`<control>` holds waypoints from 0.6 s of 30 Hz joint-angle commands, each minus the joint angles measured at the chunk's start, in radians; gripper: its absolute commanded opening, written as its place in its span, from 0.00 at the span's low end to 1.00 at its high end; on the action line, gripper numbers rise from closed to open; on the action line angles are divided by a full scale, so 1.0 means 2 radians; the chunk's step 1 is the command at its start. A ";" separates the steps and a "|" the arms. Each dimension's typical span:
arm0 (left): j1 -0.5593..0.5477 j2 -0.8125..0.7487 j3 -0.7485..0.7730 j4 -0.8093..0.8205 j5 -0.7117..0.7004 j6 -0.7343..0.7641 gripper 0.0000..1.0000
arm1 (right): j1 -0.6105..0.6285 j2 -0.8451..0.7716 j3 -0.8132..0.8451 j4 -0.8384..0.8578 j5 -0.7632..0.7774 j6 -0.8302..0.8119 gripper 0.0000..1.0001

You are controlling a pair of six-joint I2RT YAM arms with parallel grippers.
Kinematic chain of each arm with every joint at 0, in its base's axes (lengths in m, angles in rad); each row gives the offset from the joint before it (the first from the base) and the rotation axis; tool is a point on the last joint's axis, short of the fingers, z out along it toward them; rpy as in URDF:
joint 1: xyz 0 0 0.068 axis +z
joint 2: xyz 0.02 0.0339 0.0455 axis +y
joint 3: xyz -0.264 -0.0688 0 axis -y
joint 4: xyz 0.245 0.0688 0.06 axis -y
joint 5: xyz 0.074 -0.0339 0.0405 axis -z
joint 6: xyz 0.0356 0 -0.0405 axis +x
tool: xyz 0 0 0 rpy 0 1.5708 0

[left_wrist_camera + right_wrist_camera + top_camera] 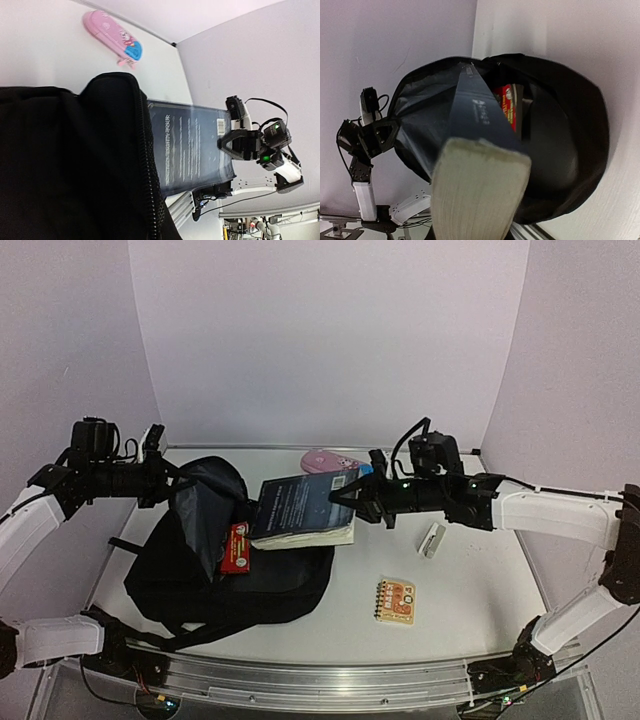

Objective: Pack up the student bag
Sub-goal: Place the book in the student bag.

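White surface (470, 580) under pale walls carries the student bag (240, 580), slumped directly below the left tool (170, 480). That tool is clenched on the bag's upper rim, holding the mouth open. The right tool (352, 498) grasps a dark-blue book (300, 505) by one end, the other end reaching over the open mouth toward the left tool. A red packet (236, 548) shows inside, under the book. Just beyond the right tool lies a pink case (325, 460); nearer the bases, a small white block (432, 539) and a spiral notebook (395, 600).
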State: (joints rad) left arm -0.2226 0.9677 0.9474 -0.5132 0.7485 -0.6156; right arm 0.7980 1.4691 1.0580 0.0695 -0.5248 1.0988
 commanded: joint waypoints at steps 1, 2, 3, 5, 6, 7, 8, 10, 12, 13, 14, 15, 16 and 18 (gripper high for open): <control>0.002 0.007 0.051 0.057 0.041 0.023 0.00 | 0.039 -0.006 0.014 0.172 0.004 0.054 0.00; 0.003 0.008 0.053 0.059 0.042 0.024 0.00 | 0.043 -0.006 0.014 0.186 0.007 0.059 0.00; 0.003 0.007 0.053 0.063 0.042 0.024 0.00 | 0.045 -0.004 0.014 0.193 0.011 0.061 0.00; 0.003 0.007 0.053 0.071 0.044 0.022 0.00 | 0.048 0.003 0.013 0.197 0.017 0.064 0.00; 0.003 0.007 0.053 0.075 0.046 0.021 0.00 | 0.049 0.009 0.011 0.198 0.019 0.066 0.00; 0.002 0.008 0.053 0.078 0.048 0.021 0.00 | 0.050 0.017 0.008 0.202 0.021 0.069 0.00; 0.002 0.008 0.053 0.081 0.050 0.020 0.00 | 0.051 0.026 0.006 0.208 0.021 0.072 0.00; 0.003 0.007 0.054 0.084 0.055 0.021 0.00 | 0.053 0.042 0.003 0.218 0.022 0.075 0.00; 0.003 0.002 0.053 0.085 0.058 0.022 0.00 | 0.055 0.056 0.004 0.232 0.023 0.076 0.00; 0.003 -0.002 0.052 0.085 0.060 0.023 0.00 | 0.055 0.064 0.004 0.236 0.025 0.077 0.00; 0.003 -0.005 0.051 0.085 0.061 0.023 0.00 | 0.055 0.071 0.004 0.240 0.027 0.077 0.00; 0.003 -0.008 0.051 0.086 0.061 0.024 0.00 | 0.055 0.077 0.006 0.243 0.028 0.076 0.00; 0.003 -0.011 0.051 0.085 0.062 0.025 0.00 | 0.055 0.085 0.007 0.245 0.029 0.076 0.00; 0.003 -0.014 0.054 0.080 0.062 0.027 0.00 | 0.055 0.102 0.009 0.249 0.029 0.078 0.00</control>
State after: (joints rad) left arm -0.2226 0.9900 0.9821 -0.4663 0.8265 -0.5924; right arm 0.9039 1.6495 1.0478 0.3659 -0.4750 1.2352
